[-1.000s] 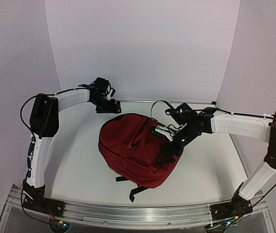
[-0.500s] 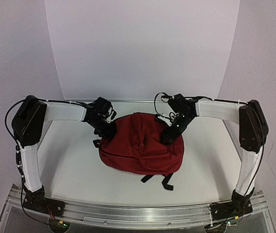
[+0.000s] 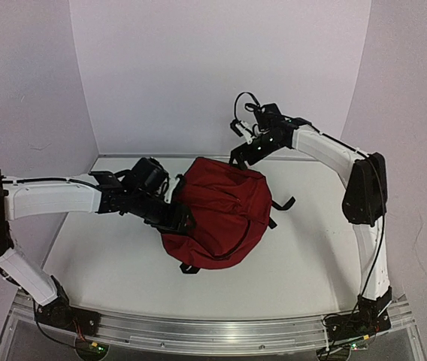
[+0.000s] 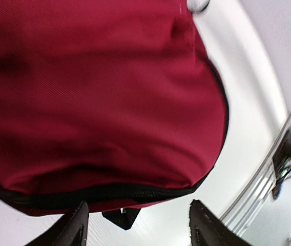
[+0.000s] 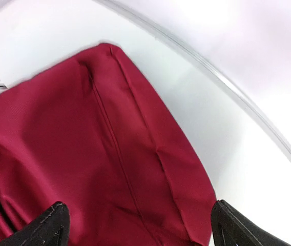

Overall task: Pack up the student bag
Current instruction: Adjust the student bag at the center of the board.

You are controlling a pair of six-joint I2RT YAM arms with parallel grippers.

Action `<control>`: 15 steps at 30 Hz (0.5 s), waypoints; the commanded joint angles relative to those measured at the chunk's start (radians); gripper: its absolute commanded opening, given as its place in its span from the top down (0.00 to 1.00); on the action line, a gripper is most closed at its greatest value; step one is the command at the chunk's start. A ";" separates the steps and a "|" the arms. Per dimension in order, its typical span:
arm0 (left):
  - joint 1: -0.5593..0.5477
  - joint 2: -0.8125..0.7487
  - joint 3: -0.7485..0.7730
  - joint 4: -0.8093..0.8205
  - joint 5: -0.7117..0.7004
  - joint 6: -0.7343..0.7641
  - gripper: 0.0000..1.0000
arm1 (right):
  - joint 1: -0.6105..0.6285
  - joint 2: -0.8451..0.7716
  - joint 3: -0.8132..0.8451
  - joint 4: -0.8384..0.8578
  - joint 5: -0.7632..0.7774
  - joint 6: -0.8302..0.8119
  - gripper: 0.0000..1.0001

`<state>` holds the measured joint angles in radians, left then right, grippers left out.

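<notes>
Looks to me like they're squaring up the red backpack (image 3: pixel 221 210), lying just beyond the open, empty left gripper (image 4: pixel 138 225) and beneath the wide-spread right gripper (image 5: pixel 140 225); next comes working its zipper (image 4: pixel 135 192).

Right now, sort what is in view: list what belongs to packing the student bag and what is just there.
Belongs to the job:
- dark red student bag
- left gripper, open at the bag's edge
- right gripper, open over the bag

Just there:
- white table
- aluminium rail at the near edge
- white backdrop
</notes>
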<state>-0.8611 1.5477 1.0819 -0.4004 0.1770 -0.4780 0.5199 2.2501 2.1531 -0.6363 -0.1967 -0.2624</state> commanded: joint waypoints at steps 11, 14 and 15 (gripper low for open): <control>0.335 0.165 0.310 0.020 0.013 0.056 0.05 | -0.052 -0.436 -0.668 0.028 -0.338 0.094 0.05; 0.338 0.266 0.359 0.015 0.066 0.102 0.04 | -0.052 -0.439 -0.773 0.034 -0.363 0.078 0.06; 0.337 0.287 0.355 0.027 0.091 0.106 0.04 | -0.052 -0.432 -0.793 0.038 -0.378 0.077 0.06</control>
<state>-0.5193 1.7339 1.3902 -0.3613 0.1765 -0.4407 0.4644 1.8171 1.4531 -0.5941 -0.4901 -0.1757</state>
